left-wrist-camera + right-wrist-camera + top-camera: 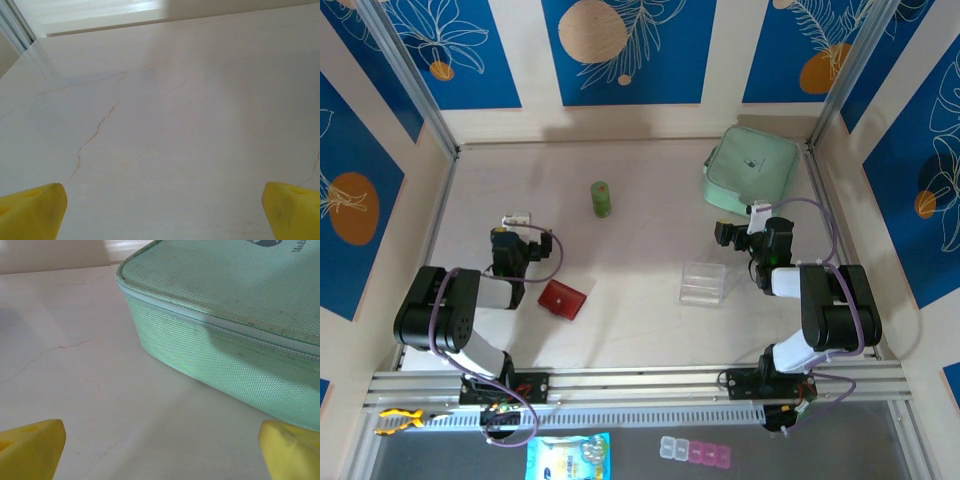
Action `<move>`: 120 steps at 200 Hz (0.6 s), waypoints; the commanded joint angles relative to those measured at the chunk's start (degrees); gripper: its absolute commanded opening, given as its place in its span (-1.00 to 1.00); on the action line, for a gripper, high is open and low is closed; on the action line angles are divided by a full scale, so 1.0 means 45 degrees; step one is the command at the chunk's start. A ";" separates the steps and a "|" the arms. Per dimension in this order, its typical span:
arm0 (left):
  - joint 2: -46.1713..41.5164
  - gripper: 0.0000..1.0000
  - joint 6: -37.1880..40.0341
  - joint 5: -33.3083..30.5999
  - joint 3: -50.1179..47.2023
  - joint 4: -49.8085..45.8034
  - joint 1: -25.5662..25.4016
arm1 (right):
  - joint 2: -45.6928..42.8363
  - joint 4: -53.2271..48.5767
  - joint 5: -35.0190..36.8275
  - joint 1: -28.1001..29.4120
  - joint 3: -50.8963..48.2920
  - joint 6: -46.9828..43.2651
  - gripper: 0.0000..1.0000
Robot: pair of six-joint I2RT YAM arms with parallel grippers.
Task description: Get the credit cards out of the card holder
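The left fingers point(30, 210) stand spread wide over the bare pale surface point(640, 240) and hold nothing, their yellow tips at the two lower corners of the left wrist view. Seen from above, they sit in the left half of the surface, pointing far. Just near and right of them the red card holder point(562, 298) lies flat on the surface, close to the left arm and touched by neither arm. Farther away, near the middle, is a small green bottle point(601, 198). A clear plastic box point(703, 283) rests right of centre. The right fingers point(35, 445) are also spread wide and empty, aimed at the mint-green pouch point(225, 305), which lies at the far right just beyond them, its zipped edge close in the right wrist view.
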 commanded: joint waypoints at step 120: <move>-0.0197 0.99 0.0263 0.0538 0.0000 0.0451 0.0004 | -0.0203 -0.0257 0.0364 0.0178 0.0146 0.0005 0.98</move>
